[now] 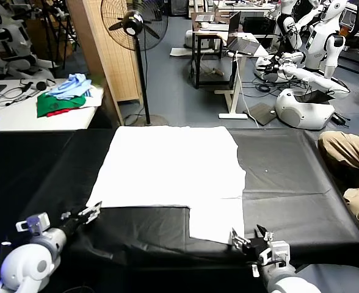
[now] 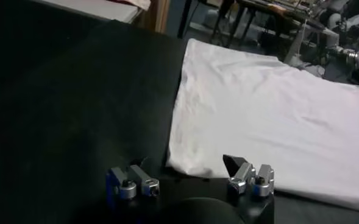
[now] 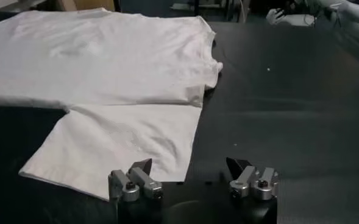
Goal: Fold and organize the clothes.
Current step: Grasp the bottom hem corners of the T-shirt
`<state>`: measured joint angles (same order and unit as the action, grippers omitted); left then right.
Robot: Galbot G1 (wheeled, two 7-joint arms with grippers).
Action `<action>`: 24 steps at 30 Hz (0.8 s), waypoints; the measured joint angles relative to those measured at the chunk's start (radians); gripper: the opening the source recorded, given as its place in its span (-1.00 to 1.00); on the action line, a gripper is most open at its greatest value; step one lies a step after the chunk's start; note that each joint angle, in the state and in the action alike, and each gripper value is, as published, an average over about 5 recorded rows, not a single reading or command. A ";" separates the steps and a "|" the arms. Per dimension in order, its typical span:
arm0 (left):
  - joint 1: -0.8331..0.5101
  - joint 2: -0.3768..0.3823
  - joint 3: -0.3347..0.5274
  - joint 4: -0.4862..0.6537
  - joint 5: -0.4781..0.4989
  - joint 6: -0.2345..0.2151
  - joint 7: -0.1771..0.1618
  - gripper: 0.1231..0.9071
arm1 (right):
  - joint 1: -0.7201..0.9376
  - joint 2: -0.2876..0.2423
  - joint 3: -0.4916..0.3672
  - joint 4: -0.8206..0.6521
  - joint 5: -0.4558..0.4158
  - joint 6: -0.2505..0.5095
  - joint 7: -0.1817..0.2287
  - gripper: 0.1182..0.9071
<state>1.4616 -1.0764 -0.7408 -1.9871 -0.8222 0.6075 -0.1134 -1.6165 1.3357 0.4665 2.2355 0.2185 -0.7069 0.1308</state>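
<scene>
White T-shirt [image 1: 167, 165] lay flat on black tabletop [image 1: 289, 177]. Left gripper [image 1: 82, 215] and right gripper [image 1: 250, 238] stood released at its near corners, grasping nothing.

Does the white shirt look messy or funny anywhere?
A bit lopsided: the white T-shirt lies flat on the black table, but only one sleeve sticks out, toward the right gripper. Nothing looks torn or spilled.

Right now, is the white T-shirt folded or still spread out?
Mostly spread: the T-shirt lies flat on the black table, one sleeve out near the right tool. No completed fold shows.
</scene>
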 joint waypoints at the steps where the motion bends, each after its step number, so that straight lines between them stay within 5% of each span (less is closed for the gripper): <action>1: 0.000 0.000 0.001 0.001 0.004 -0.001 0.002 0.72 | 0.000 0.000 -0.001 -0.001 -0.001 0.001 0.000 0.71; 5: 0.000 -0.002 0.006 0.009 0.031 -0.005 0.013 0.72 | 0.000 0.002 -0.007 -0.007 -0.006 0.003 0.000 0.47; 10: -0.002 -0.005 0.012 0.028 0.044 -0.013 0.017 0.64 | -0.005 0.008 -0.015 -0.013 -0.010 0.003 0.003 -0.09; 17: 0.001 -0.006 0.014 0.042 0.049 -0.036 0.037 -0.22 | -0.018 0.013 -0.017 -0.003 -0.019 0.004 0.008 -0.93; 21: 0.003 -0.009 0.020 0.034 0.046 -0.049 0.046 -0.78 | -0.034 0.014 -0.010 0.019 -0.022 -0.002 0.023 -0.99; 24: 0.005 -0.012 0.021 0.025 0.049 -0.058 0.045 -0.97 | -0.052 0.020 -0.006 0.049 -0.026 -0.019 0.044 -0.99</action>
<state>1.4671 -1.0886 -0.7200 -1.9620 -0.7733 0.5497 -0.0685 -1.6687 1.3555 0.4610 2.2849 0.1921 -0.7257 0.1752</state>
